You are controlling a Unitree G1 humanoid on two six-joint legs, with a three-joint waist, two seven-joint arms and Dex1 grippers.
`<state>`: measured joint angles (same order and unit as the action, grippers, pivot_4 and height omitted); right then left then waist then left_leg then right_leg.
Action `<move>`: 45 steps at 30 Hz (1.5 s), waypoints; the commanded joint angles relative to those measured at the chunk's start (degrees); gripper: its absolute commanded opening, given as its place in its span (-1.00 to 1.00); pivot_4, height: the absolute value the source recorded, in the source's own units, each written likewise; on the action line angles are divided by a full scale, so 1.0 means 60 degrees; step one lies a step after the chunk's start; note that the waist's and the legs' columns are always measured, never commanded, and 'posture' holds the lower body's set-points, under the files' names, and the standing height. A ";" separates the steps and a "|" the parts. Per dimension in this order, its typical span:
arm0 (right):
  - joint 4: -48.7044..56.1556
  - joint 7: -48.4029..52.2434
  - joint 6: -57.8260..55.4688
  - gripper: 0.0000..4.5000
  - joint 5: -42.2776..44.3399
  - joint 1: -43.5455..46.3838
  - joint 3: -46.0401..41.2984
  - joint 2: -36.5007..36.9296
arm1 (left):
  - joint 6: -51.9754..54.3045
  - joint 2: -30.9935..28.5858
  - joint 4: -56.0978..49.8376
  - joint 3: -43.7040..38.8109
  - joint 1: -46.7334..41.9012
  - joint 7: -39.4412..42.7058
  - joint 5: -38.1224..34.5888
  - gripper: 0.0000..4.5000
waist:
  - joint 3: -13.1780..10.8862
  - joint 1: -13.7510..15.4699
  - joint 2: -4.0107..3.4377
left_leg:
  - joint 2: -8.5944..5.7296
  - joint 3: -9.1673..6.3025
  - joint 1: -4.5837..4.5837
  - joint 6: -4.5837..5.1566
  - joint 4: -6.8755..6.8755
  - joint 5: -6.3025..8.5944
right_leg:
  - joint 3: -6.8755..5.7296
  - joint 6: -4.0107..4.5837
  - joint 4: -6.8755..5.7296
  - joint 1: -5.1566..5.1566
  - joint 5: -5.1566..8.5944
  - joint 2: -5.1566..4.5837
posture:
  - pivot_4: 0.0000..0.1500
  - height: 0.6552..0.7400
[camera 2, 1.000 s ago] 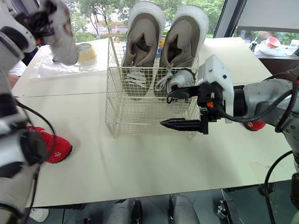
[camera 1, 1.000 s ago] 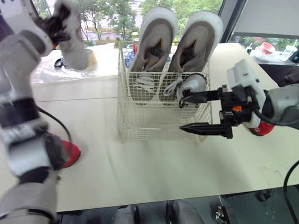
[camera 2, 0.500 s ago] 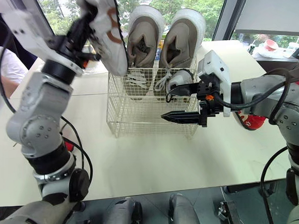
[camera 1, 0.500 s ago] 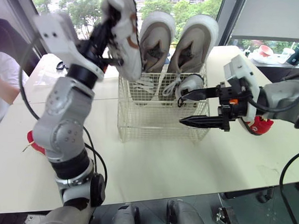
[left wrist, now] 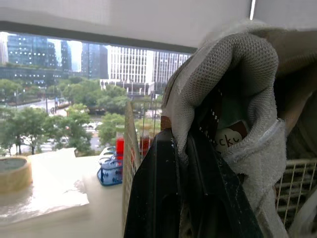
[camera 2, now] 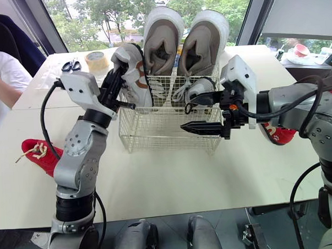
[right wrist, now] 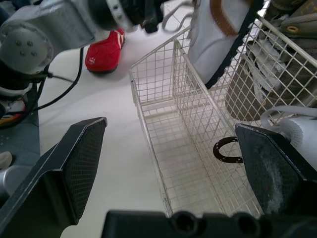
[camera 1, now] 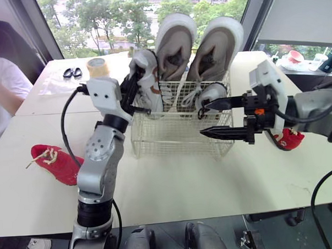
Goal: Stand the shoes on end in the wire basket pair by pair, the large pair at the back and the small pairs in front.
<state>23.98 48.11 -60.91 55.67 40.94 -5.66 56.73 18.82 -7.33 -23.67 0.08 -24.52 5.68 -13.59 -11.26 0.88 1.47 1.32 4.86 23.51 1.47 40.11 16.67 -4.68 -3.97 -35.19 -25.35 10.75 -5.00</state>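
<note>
Wire basket (camera 1: 180, 141) with the large beige pair (camera 1: 172, 44) upright at its back. Small white shoe (camera 1: 148, 75) hangs toe-down inside the basket's left end, heel clamped by the left gripper (camera 1: 130, 88). Next step, probably: seat it upright, then let go. Right gripper (camera 1: 207, 119) is spread wide and empty at the basket's right front.

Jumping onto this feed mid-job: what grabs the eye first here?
The large grey pair stands on end at the back of the wire basket, towering over its rim. The left gripper clamps a white shoe at the basket's left side, and the right gripper hangs open by its right side.
</note>
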 commanded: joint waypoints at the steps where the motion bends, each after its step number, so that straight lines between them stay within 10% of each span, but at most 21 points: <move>1: 0.0212 -0.0119 0.0052 1.00 0.0117 0.0065 -0.0364 -0.0074 | 0.0067 0.0021 -0.0348 0.0683 0.0424 0.0362 0.0134 -0.97 | 0.0003 0.0010 -0.0003 | 0.0000 0.0000 0.0000 0.0000 0.0000 0.0000 | 0.0000 0.0000 0.0000 0.0000 0.0000 -0.0001 | 1.00 1.00; 7: 0.0194 -0.0126 0.0061 1.00 0.0124 -0.0015 -0.0419 -0.0059 | 0.0699 -0.0004 -0.0621 0.0474 0.0847 0.0381 -0.0178 -0.97 | 0.0005 0.0019 -0.0007 | -0.0002 0.0000 0.0000 0.0006 0.0001 0.0004 | 0.0000 0.0001 0.0004 0.0002 0.0001 -0.0003 | 1.00 1.00; 15: 0.0183 0.0003 0.0171 1.00 0.0086 -0.0253 -0.0406 -0.0068 | 0.2279 -0.0971 -0.2022 -0.0183 0.1069 0.0755 -0.0804 0.54 | 0.0008 -0.0052 -0.0013 | 0.0003 0.0002 0.0000 0.0007 -0.0001 0.0005 | 0.0000 0.0001 0.0004 -0.0002 0.0001 0.0001 | 1.00 1.00; 24: -0.0277 0.0578 0.0429 1.00 -0.0289 -0.0314 -0.0183 -0.0129 | 0.4560 -0.2623 -0.4088 -0.1593 0.0916 0.1270 -0.2650 0.54 | 0.0011 -0.0003 -0.0026 | 0.0026 0.0001 -0.0002 0.0005 -0.0002 0.0005 | 0.0002 0.0045 0.0014 0.0000 0.0027 0.0027 | 1.00 1.00; 28: -0.1041 0.0158 0.0046 1.00 0.1071 0.0008 -0.1262 -0.0804 | 0.5675 -0.2966 -0.4283 -0.2941 0.0293 0.1357 -0.5327 0.54 | 0.0011 -0.0014 -0.0025 | 0.0026 0.0001 -0.0002 0.0004 -0.0002 0.0005 | 0.0003 0.0038 0.0012 0.0001 0.0023 0.0027 | 1.00 1.00; 39: -0.3010 -0.2958 0.0028 1.00 0.4027 0.0107 -0.4823 -0.1208 | 0.6581 -0.5661 -0.1421 -0.5120 -0.0648 0.2739 -0.9761 0.54 | 0.0008 -0.0030 -0.0033 | 0.0027 0.0005 -0.0007 0.0002 -0.0005 0.0004 | 0.0005 0.0016 0.0016 0.0006 0.0012 0.0039 | 1.00 1.00; 45: -0.3448 -0.4762 0.2567 1.00 0.0790 -0.1802 -0.6267 -0.1179 | 0.6863 -0.6124 -0.2292 -0.4369 0.1141 0.2436 -1.2191 0.98 | 0.0013 0.0051 -0.0029 | 0.0027 0.0002 -0.0007 -0.0001 -0.0008 0.0005 | 0.0008 0.0016 0.0018 0.0009 0.0015 0.0037 | 1.00 1.00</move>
<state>3.04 21.47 -49.92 66.98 33.06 -40.86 48.99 60.32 -43.61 -33.76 -27.75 -18.51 20.73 -82.62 -11.19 1.18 1.30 1.47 4.84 23.46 1.45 40.06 16.70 -4.66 -3.87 -35.04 -25.23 10.85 -4.79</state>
